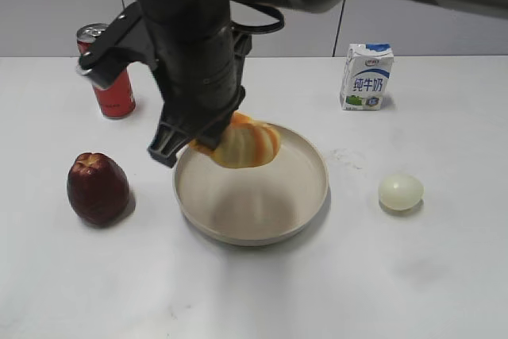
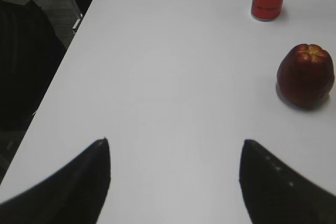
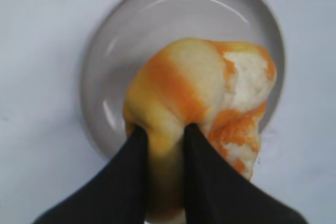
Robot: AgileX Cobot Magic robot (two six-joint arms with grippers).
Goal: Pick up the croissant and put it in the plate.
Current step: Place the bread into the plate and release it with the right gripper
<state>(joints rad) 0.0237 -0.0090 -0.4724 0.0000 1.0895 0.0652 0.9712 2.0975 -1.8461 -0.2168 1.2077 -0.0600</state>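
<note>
Croissant held over the plate, pinched in the right pincer.

The right pincer [image 3: 163, 145] is clamped on the croissant [image 1: 242, 142], squeezing its orange-and-yellow side, and holds it above the far left part of the beige plate [image 1: 305, 213]; I cannot tell whether it touches the plate. The left pincer [image 2: 176, 169] hangs with its fingers spread wide over bare white table [image 2: 173, 66], holding nothing. A dark red fruit [image 1: 97, 188] sits left of the plate, a red can [image 1: 107, 77] behind it, a milk carton [image 1: 367, 77] and a pale egg [image 1: 400, 192] to the right.
</note>
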